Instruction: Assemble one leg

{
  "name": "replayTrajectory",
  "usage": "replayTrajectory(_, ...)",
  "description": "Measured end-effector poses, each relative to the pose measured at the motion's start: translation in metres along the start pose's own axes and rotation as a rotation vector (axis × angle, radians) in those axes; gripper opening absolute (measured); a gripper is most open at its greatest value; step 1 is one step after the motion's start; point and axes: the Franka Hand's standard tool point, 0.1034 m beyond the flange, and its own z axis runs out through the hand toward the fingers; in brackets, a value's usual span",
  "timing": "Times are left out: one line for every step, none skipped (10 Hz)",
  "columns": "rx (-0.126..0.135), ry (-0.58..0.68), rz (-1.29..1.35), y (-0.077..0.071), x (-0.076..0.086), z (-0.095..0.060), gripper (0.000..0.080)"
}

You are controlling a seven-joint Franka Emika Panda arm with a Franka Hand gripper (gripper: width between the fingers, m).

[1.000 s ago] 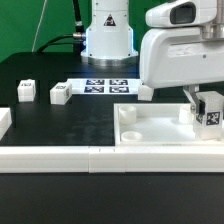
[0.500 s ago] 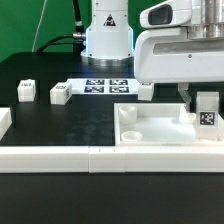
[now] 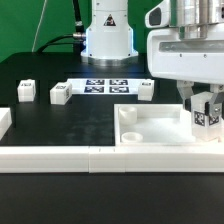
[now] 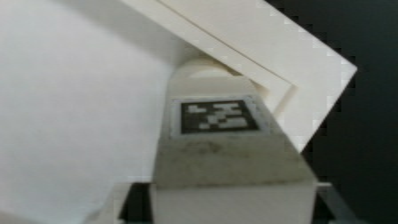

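My gripper (image 3: 204,108) is shut on a leg (image 3: 207,114), a small white block with a black-and-white marker tag. It holds the leg upright over the near corner of the large white tray-like part (image 3: 160,128), at the exterior view's right. In the wrist view the leg (image 4: 222,140) fills the middle, tag facing the camera, its far end at the tray's corner (image 4: 267,75). The dark fingers (image 4: 146,200) press both its sides. Three other legs lie on the black table: two at the left (image 3: 25,92) (image 3: 60,94) and one behind the tray (image 3: 145,92).
The marker board (image 3: 105,86) lies flat in front of the robot base (image 3: 106,35). Long white border rails (image 3: 60,155) run along the front edge, with a short rail end at the left (image 3: 4,122). A round hole (image 3: 129,133) sits in the tray's near left corner.
The gripper has turned about its vertical axis with the leg still held. The leg stays at the tray's near right corner, at about the same height and tilted differently.
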Motion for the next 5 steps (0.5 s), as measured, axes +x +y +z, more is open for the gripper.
replayTrajectory(-0.001, -0.004, 0.077, 0.0007, -0.0001, -0.0001, 0.0291)
replayTrajectory(-0.007, -0.014, 0.178, 0.0018, -0.0014, -0.0003, 0.0292)
replayTrajectory(-0.01, -0.023, 0.263, 0.0024, -0.0023, -0.0002, 0.0292)
replayTrajectory(-0.011, -0.023, 0.301, 0.0025, -0.0028, -0.0002, 0.0292)
replayTrajectory(-0.011, -0.022, 0.291, 0.0025, -0.0026, -0.0002, 0.0307)
